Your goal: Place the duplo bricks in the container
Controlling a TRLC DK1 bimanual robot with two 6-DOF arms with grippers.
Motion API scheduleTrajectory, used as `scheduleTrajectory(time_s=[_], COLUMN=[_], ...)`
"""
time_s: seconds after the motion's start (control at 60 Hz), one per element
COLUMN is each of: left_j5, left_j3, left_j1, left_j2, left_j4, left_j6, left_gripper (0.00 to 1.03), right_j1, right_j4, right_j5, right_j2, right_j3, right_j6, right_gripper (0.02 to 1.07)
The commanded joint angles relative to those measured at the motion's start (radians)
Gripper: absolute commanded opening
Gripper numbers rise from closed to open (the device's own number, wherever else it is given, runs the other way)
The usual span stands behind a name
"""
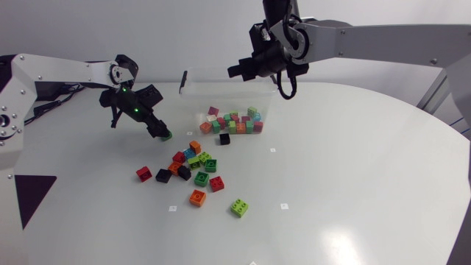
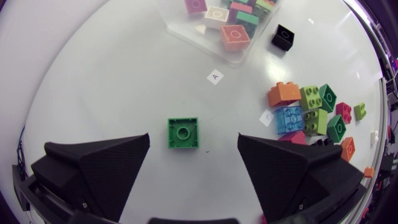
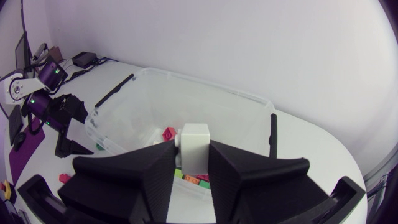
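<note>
Right gripper [image 3: 193, 158] was clamped on a white brick [image 3: 196, 144] by two opposite flat sides, above the container [image 3: 205, 85]. Left gripper [image 2: 194, 137] stood wide apart, holding nothing, over a green brick [image 2: 183, 132] lying studs-down beside the container. Judged: bricks light, rigid and smooth-walled. They are best taken squarely across opposite walls, as an off-centre grip may let them twist out.
</note>
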Motion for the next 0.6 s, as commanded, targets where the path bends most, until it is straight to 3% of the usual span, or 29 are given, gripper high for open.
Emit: scheduleTrajectory(time_s=[0.0, 0.15, 0.25, 0.417, 0.583], left_j5=[-0.007, -0.024, -0.036, -0.044, -0.051], left_j3=[0.06, 0.139, 0.213, 0.282, 0.282], left_j1=[0.008, 0.007, 0.005, -0.004, -0.023], left_j2=[0.049, 0.103, 0.146, 0.198, 0.221], left_j4=[-0.03, -0.066, -0.114, -0.162, -0.192], left_j6=[0.042, 0.045, 0.048, 0.059, 0.079], left_gripper=[0.98, 0.98, 0.96, 0.91, 0.79], right_j1=[0.001, 0.005, 0.004, 0.005, 0.01], right_j4=[0.018, 0.024, 0.034, 0.036, 0.034], right_j5=[0.011, 0.023, 0.031, 0.037, 0.04], right_j2=[0.039, 0.068, 0.076, 0.077, 0.033], right_j3=[0.04, 0.066, 0.069, 0.066, 0.029], right_j6=[0.026, 0.024, 0.023, 0.024, 0.023], right_gripper=[0.35, 0.36, 0.52, 0.9, 1.0])
